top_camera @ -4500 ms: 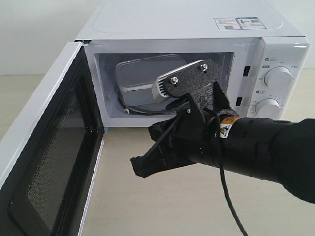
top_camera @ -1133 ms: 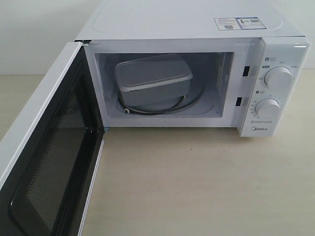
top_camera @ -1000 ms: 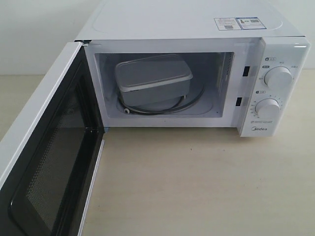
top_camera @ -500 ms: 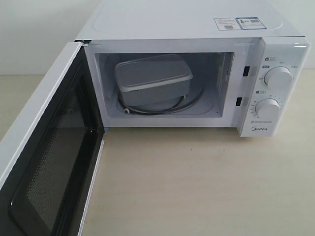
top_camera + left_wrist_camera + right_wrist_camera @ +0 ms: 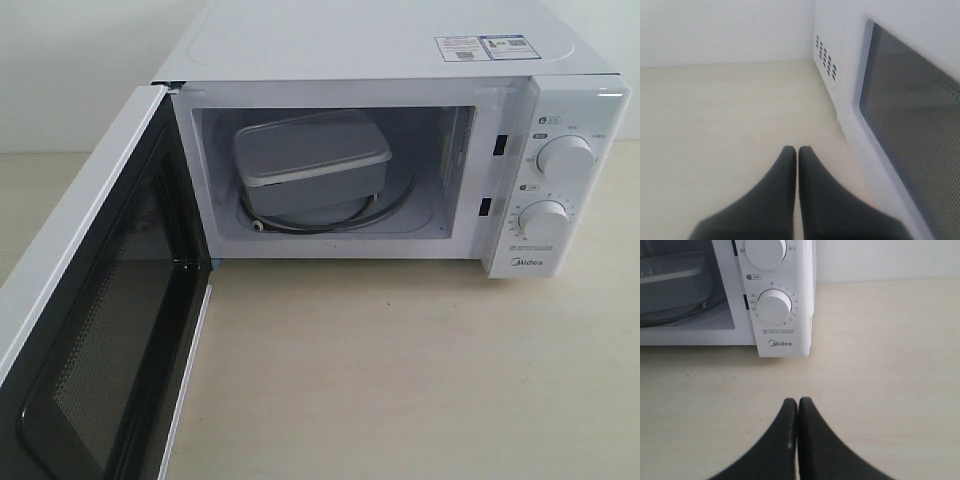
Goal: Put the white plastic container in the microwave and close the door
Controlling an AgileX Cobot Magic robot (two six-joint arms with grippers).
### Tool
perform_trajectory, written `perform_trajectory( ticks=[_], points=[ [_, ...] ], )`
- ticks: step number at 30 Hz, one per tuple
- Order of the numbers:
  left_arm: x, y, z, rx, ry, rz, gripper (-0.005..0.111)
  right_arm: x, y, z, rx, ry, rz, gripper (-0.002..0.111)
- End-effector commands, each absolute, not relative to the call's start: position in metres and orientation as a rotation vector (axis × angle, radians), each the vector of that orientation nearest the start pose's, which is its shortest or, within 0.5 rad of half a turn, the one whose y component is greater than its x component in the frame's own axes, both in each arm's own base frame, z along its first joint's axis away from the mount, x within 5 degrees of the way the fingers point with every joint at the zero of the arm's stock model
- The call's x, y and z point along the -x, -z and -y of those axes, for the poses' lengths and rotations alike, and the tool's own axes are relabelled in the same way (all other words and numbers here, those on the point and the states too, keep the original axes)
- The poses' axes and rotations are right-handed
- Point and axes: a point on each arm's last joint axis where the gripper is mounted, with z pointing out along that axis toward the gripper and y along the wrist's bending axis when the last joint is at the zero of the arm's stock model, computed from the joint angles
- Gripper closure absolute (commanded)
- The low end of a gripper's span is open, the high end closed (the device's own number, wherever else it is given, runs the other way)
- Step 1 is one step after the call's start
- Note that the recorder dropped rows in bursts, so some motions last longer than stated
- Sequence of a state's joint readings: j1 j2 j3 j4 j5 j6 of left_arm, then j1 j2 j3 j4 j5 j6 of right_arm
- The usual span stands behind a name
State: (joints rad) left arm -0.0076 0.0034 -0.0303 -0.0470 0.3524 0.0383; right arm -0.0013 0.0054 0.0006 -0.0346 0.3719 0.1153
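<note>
White plastic container sits lidded inside the microwave, toward the cavity's back left corner. Door stands wide open. Left gripper is beside the door's outer face, fingers pressed together, empty. Right gripper, likewise together and empty, faces the dial panel

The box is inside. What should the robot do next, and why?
Probably press the left gripper against the door from outside and push it shut: the container already sits inside the microwave, the door stands wide open, and that gripper is nearest.
</note>
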Motion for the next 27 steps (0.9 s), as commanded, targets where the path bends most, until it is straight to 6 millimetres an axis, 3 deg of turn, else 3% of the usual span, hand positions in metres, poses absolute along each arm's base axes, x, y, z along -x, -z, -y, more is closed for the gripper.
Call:
perform_trajectory(
  ticks=[1, 5, 8, 12, 17, 22, 27],
  points=[
    [-0.045, -0.235, 0.004, 0.039, 0.107, -1.691, 0.103, -0.053, -0.180, 0.002, -0.092, -0.039, -1.850, 0.108],
    [-0.031, -0.272, 0.007, 0.044, 0.163, -1.635, 0.103, -0.053, -0.180, 0.002, -0.092, -0.039, -1.850, 0.108],
    [-0.021, -0.289, 0.008, 0.028, 0.168, -1.650, 0.103, -0.053, -0.180, 0.002, -0.092, -0.039, -1.850, 0.108],
    [-0.009, -0.299, 0.012, 0.013, 0.218, -1.717, 0.103, -0.053, -0.180, 0.002, -0.092, -0.039, -1.850, 0.108],
    [-0.008, -0.305, 0.015, 0.028, 0.285, -1.674, 0.103, -0.053, -0.180, 0.002, -0.092, -0.039, -1.850, 0.108],
    [-0.007, -0.322, 0.016, 0.104, 0.414, -1.489, 0.103, -0.053, -0.180, 0.002, -0.092, -0.039, -1.850, 0.108],
    [0.000, -0.351, 0.007, 0.203, 0.462, -1.146, 0.103, -0.053, -0.180, 0.002, -0.092, -0.039, -1.850, 0.108]
  ],
)
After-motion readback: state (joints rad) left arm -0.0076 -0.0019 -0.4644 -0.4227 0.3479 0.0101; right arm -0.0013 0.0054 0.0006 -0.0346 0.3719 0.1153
